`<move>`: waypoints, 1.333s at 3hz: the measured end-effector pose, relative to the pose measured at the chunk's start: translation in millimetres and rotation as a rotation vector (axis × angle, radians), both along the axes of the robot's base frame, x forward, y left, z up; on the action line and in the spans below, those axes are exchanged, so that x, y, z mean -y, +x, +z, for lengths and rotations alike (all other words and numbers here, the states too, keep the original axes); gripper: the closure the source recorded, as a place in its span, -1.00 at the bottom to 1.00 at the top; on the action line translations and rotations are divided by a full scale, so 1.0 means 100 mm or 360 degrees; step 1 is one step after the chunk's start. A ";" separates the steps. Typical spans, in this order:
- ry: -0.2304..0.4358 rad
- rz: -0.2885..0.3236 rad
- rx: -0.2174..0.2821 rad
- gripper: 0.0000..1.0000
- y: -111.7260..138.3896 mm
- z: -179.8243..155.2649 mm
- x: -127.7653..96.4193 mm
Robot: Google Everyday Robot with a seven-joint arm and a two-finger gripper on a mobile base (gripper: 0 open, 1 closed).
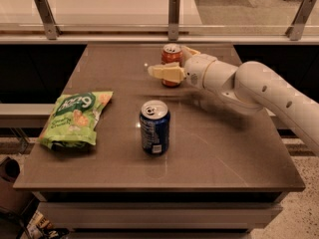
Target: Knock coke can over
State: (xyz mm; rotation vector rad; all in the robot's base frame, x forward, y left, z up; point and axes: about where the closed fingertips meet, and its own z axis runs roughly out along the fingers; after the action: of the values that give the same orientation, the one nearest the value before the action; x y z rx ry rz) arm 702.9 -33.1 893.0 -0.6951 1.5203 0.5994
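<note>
The coke can (172,55), red-orange with a silver top, stands upright at the far middle of the table (234,153). My gripper (171,60) reaches in from the right on a white arm (259,91) and is at the can. It is open: one cream finger (163,72) crosses in front of the can's lower half, and the other (191,51) shows behind the can's right side. The can stands between them. I cannot tell whether either finger touches it.
A dark blue soda can (154,127) stands upright near the table's middle. A green chip bag (75,117) lies at the left. A glass railing with metal posts (173,14) runs behind the far edge.
</note>
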 end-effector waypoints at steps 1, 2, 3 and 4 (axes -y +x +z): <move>0.0001 0.0007 0.0000 -0.15 0.00 0.00 -0.03; 0.0001 0.0012 0.0001 0.31 -0.01 0.01 -0.05; 0.0001 0.0018 0.0001 0.76 -0.01 0.01 -0.08; 0.0002 0.0024 0.0001 1.00 -0.01 0.01 -0.10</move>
State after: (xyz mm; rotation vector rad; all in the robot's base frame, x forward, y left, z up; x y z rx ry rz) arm 701.9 -23.0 894.1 -0.7063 1.5150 0.6112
